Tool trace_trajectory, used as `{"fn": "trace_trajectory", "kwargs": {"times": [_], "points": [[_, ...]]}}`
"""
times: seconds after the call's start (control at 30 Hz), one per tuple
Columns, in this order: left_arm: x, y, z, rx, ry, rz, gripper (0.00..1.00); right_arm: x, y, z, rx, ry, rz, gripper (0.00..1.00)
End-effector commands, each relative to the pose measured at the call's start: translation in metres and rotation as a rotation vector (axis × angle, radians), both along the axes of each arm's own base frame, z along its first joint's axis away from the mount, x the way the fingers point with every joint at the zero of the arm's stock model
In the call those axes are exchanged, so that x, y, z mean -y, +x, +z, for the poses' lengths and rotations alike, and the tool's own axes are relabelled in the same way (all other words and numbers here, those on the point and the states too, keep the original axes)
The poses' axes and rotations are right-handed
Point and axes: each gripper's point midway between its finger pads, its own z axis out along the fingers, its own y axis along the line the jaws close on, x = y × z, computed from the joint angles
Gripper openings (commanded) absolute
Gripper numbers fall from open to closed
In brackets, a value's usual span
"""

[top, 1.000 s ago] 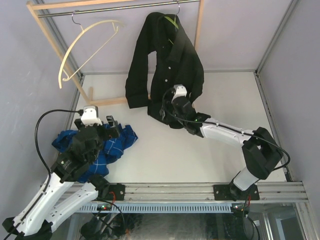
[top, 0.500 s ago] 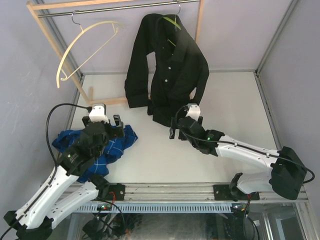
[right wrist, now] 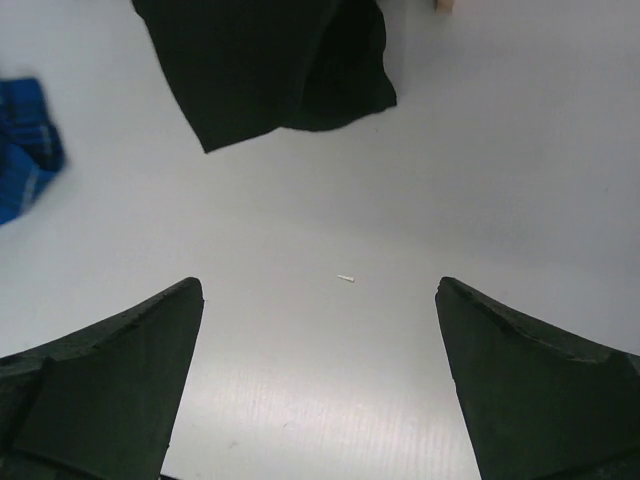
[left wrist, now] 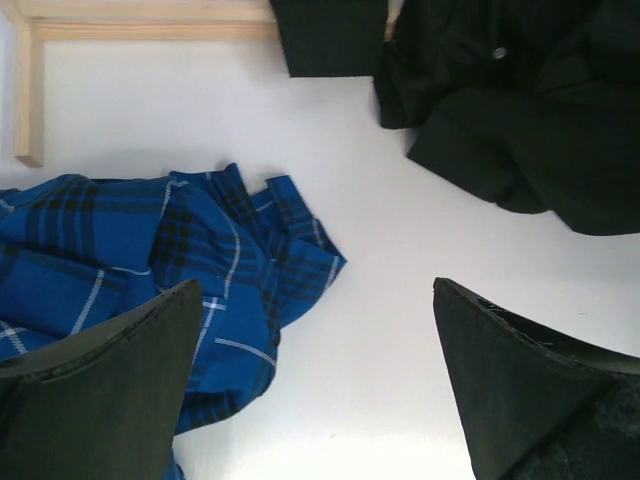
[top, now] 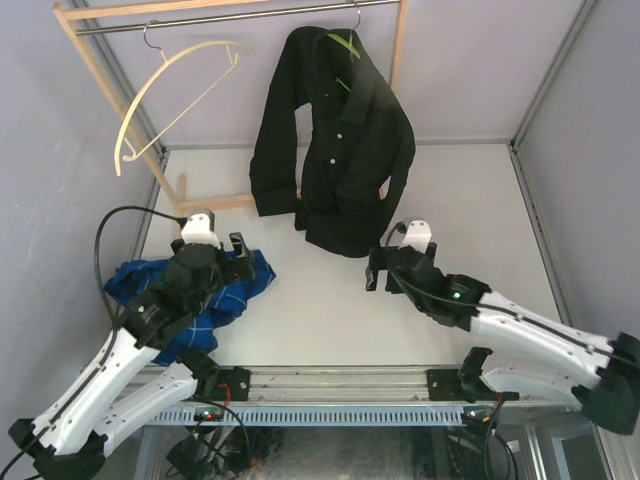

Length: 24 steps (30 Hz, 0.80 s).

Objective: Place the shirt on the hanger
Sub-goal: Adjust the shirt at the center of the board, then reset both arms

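Note:
The black shirt [top: 335, 140] hangs from the lime-green hanger [top: 343, 45], whose silver hook [top: 355, 14] sits on the rail. The shirt's hem rests on the white table. My right gripper [top: 375, 268] stands open just below and right of that hem, touching nothing. In the right wrist view the hem [right wrist: 260, 60] lies ahead of the open right gripper [right wrist: 318, 283], with bare table between the fingers. My left gripper [top: 240, 258] is open over the edge of the blue plaid shirt. That edge shows between the spread fingers of the left gripper [left wrist: 315, 285], and the black shirt [left wrist: 520, 120] lies beyond them.
A blue plaid shirt [top: 195, 290] lies crumpled at the near left. A cream hanger [top: 170, 90] hangs on the rail [top: 230, 18] of the wooden rack [top: 100, 85]. The rack's base bar [left wrist: 140, 20] lies on the table. A tiny white fleck [right wrist: 347, 278] lies on the table.
My right gripper has opened, let go of the black shirt's lower part and drawn back towards the near right. The shirt now hangs free. The left arm has shifted only slightly.

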Motion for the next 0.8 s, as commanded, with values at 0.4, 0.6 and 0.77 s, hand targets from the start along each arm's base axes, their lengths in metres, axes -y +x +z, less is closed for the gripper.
{"fn": "trace_trajectory", "kwargs": {"times": [0.4,0.6,0.77], "points": [[-0.060,-0.026,0.061,0.223,-0.025,0.174,1.00,0.090,-0.027,0.154,0.524,0.232,-0.033,1.00],[-0.077,-0.029,0.046,0.241,-0.051,0.282,1.00,0.110,-0.032,0.126,0.457,0.195,-0.123,1.00],[-0.078,-0.028,0.044,0.249,-0.052,0.286,1.00,0.112,-0.033,0.107,0.415,0.185,-0.145,1.00]]}}
